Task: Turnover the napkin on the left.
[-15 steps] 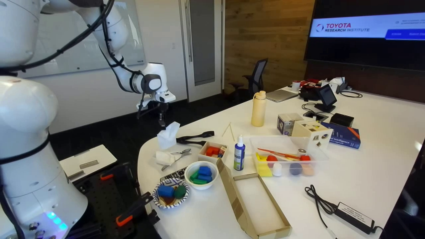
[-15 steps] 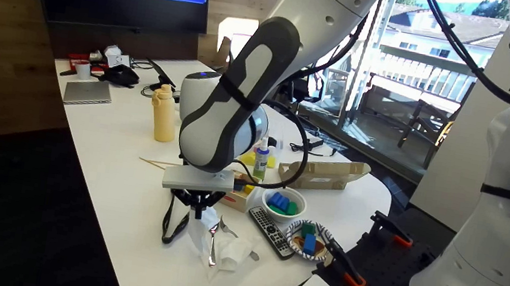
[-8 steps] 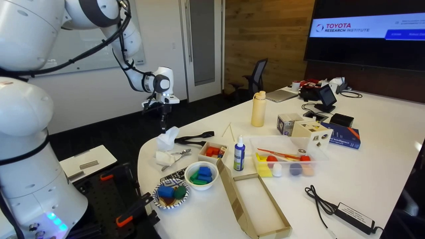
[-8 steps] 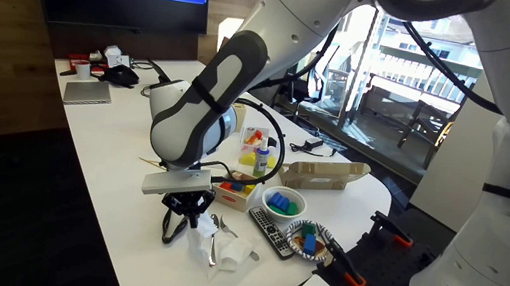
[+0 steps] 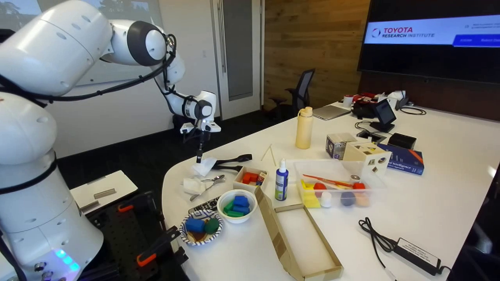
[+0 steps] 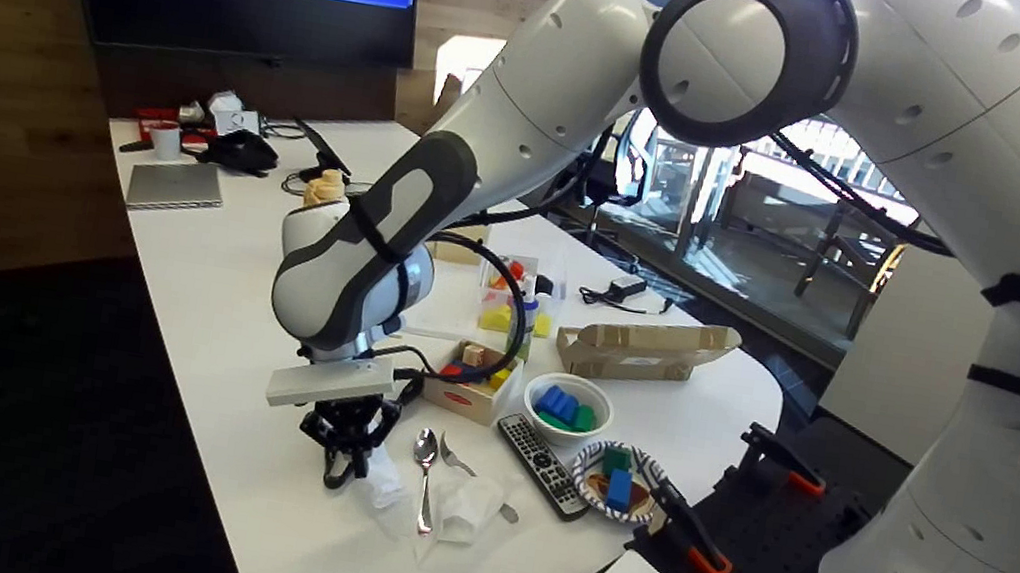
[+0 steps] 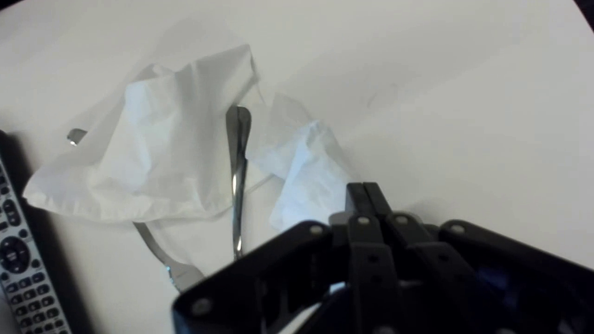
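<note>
1. The black two-fingered tool (image 7: pixel 367 197) is clenched—gripping an edge of the crumpled white paper napkin (image 7: pixel 307 188).
2. That napkin lies on the white table (image 6: pixel 329 553)—just beside a shiny metal spoon (image 6: pixel 425 447).

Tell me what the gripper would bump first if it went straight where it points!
Probably the white tabletop below, squashing the napkin that the gripper seems to pinch. How close it is, I can't tell.

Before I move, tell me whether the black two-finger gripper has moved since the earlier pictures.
Yes, downward. In an exterior view, the gripper ended roughly level with the base of the unmoved pale yellow cylindrical bottle; now it ends lower.
</note>
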Robot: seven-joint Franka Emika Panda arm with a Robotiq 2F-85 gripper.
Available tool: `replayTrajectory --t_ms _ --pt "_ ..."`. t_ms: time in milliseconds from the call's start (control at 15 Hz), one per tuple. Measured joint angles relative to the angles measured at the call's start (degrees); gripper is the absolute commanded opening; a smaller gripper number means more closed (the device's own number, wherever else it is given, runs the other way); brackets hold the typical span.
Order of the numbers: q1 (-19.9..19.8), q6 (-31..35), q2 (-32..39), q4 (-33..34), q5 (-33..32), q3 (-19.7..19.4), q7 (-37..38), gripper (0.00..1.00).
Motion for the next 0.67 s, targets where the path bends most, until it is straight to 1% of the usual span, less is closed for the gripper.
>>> replayTrajectory --t_ms 267,533,600,667 --pt "0.5 -3.0 2.5 5.0 -0.2 1.7 -0.9 0.00" --pt "0.7 -6.9 4.3 9.2 -0.2 3.5 -4.2 0.00" --pt "0.7 -7.7 4.9 10.2 -0.1 3.8 -5.1 0.26" --pt "0.7 -8.4 5.6 11.2 -0.1 4.0 -5.8 0.28"
